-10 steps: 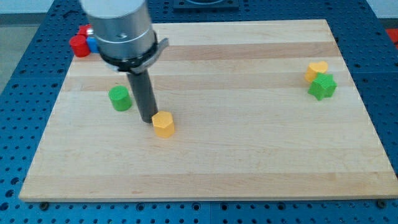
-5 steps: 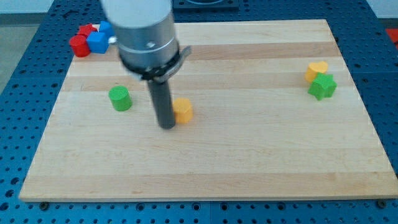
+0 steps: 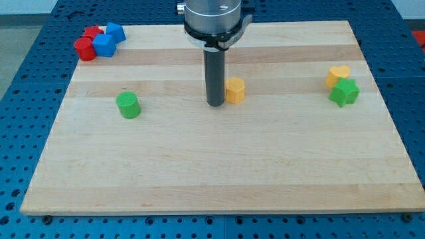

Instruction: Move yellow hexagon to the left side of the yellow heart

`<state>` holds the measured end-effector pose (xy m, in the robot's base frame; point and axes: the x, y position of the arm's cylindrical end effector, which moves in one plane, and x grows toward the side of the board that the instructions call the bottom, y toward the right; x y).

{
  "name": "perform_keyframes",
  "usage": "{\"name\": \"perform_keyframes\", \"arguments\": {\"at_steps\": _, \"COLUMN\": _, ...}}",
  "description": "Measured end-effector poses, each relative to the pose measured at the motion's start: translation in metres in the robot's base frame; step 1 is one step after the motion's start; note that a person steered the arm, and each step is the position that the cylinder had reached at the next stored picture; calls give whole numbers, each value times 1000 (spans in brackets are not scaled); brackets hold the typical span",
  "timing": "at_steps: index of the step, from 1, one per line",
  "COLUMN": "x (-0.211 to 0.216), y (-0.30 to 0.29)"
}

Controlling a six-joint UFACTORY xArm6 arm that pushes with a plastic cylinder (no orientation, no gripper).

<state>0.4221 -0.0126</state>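
— Sliding rightward and toward the view's top since the earlier frames: yellow hexagon (image 3: 234,89) now sitting near the middle of the desk (image 3: 212,172), carried well away from the green cylinder (image 3: 128,105). Rod following with it

— Tip position?

— My tip (image 3: 215,104) pressing just at the hexagon's left face, touching or nearly so. Standing on that side because pushing from the left is driving the block toward the view's right, where the yellow heart (image 3: 338,75) is waiting

— Any fingers closing on it?

— None fitted, so nothing opening or gripping; only pushing with a bare rod

— Look of the hexagon?

— Small, orange-yellow, flat-topped, sitting upright, facets catching light. Still lying well apart from the heart, with the green star (image 3: 344,92) touching the heart's lower edge. Probably about halfway through. Red and blue blocks (image 3: 98,42) clustering at the top left corner, uninvolved
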Motion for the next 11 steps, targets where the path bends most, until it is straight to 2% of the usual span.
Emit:
{"name": "perform_keyframes", "arguments": {"at_steps": 2, "x": -40, "y": 37}}
{"name": "perform_keyframes", "arguments": {"at_steps": 4, "x": -38, "y": 30}}
{"name": "perform_keyframes", "arguments": {"at_steps": 6, "x": -10, "y": 10}}
{"name": "perform_keyframes", "arguments": {"at_steps": 8, "x": -37, "y": 66}}
{"name": "perform_keyframes", "arguments": {"at_steps": 10, "x": -37, "y": 54}}
{"name": "perform_keyframes", "arguments": {"at_steps": 11, "x": -57, "y": 84}}
